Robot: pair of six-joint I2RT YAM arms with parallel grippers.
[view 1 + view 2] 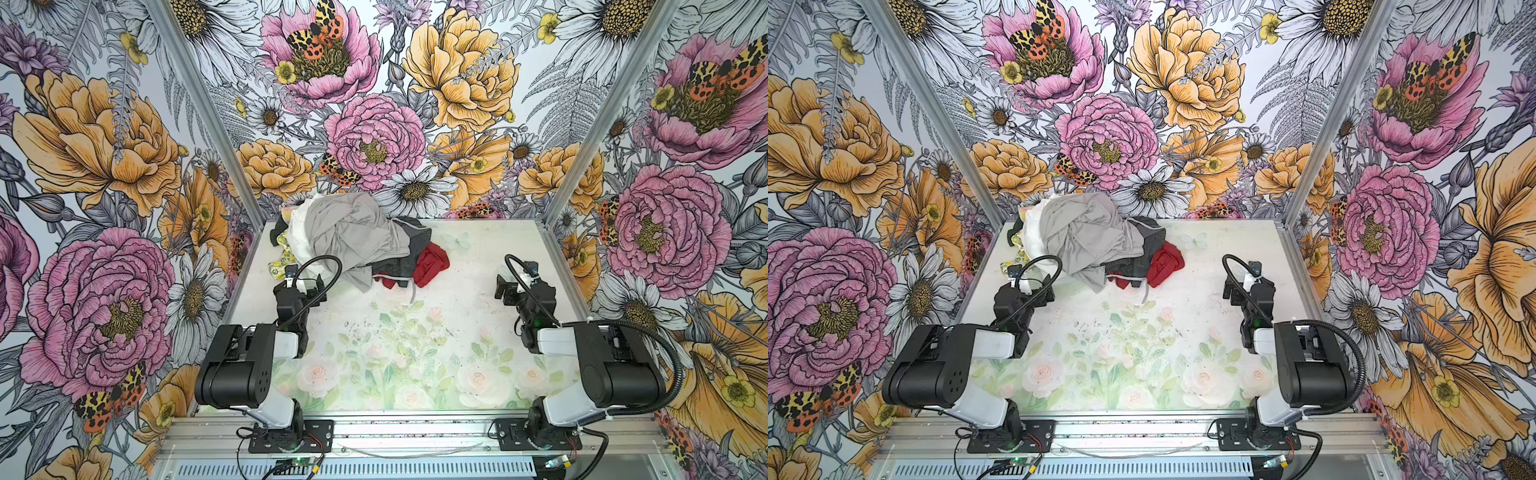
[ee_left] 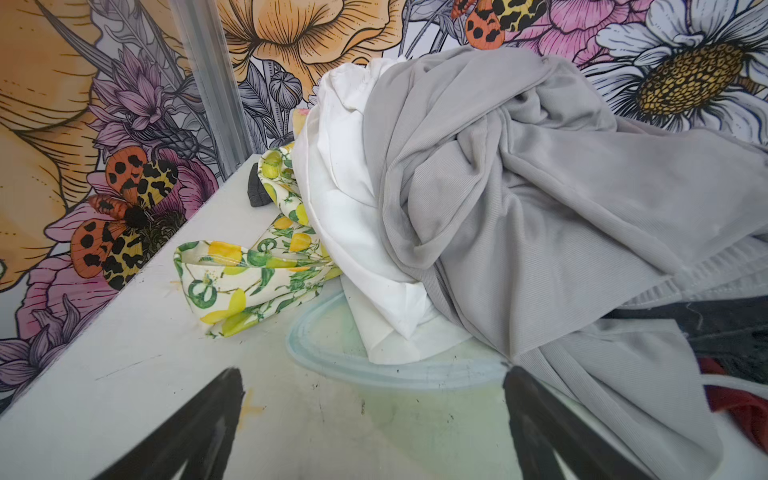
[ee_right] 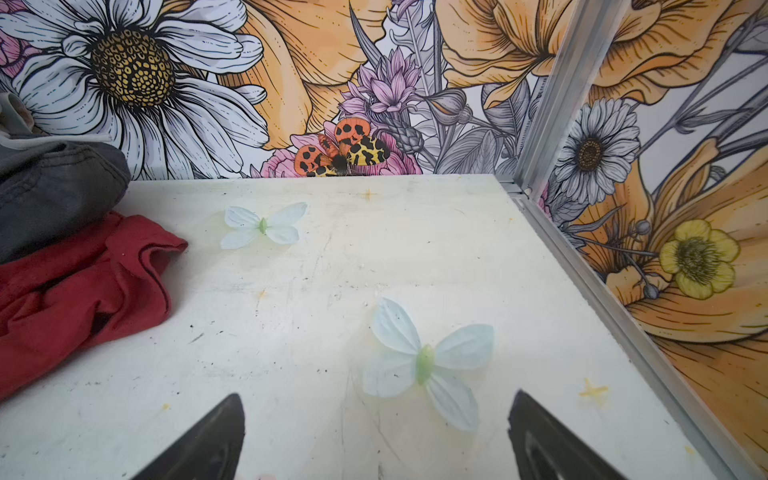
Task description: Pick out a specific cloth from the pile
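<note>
Hiding mostly under a grey garment [image 2: 519, 187] lies the cloth [image 2: 353, 232]; left claw [image 2: 372, 370] and right claw [image 3: 377, 394] spread.

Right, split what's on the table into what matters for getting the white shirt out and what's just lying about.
For the job:
white shirt, partly buried
grey top, draped over it

Just lying about in the pile:
lemon-print cloth
red garment
dark grey garment
small black piece
</note>
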